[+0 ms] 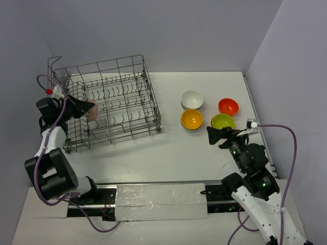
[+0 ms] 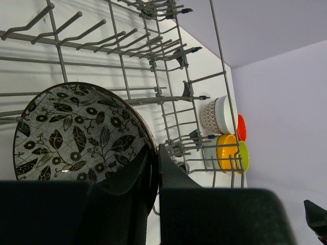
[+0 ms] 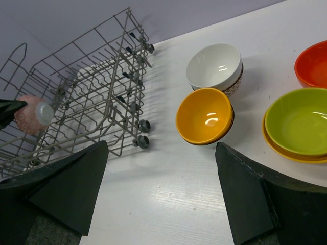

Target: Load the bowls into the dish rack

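Your left gripper [image 2: 153, 171] clamps the rim of the leaf-patterned bowl [image 2: 76, 135] at the left end of the dish rack [image 1: 125, 94], tines close behind it. Only the left wrist view shows that pattern. Your right gripper [image 1: 216, 136] gapes empty at right of frame, near the lime green bowl [image 1: 223, 121].

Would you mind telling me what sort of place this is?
Probably a robotics lab test cell, not a kitchen: a white table boxed by plain lilac walls, a dish rack, and a left arm and right arm bolted at its near edge.
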`<state>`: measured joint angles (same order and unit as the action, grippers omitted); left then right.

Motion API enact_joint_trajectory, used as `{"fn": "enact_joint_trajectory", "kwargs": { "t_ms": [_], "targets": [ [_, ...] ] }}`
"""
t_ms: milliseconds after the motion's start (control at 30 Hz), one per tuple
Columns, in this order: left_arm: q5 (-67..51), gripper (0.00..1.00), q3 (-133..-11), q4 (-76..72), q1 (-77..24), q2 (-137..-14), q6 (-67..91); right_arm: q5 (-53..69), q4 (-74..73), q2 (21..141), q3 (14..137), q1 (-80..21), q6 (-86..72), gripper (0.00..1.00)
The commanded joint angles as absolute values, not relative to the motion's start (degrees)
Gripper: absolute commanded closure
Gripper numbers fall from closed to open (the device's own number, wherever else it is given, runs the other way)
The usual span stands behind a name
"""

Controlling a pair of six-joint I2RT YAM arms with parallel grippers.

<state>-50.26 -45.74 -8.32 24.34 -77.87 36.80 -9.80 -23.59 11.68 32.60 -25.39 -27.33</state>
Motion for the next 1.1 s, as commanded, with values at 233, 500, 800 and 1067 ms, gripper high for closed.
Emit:
{"fn": "enact_joint_trajectory", "kwargs": {
  "t_ms": [233,500,800,1067],
  "targets": [
    [-46.06,0.84,-41.57,-0.27,26.02,-81.04,36.39,-10.20,-22.24,10.81,33.57,-25.93,-26.28,0.08],
    [-44.47,0.79,-40.08,0.53,26.19,-81.91,38.67,-10.20,-22.76,10.64,34.19,-25.93,-26.10,0.08],
    [-40.70,0.69,-40.25,2.98,26.19,-82.09,39.11,-10.46,-23.12,10.11,34.10,-25.93,-26.10,0.08],
    [-36.65,0.56,-41.22,5.54,26.19,-82.44,38.93,-10.46,-23.20,9.93,34.19,-25.93,-26.19,0.09]
  ]
}}
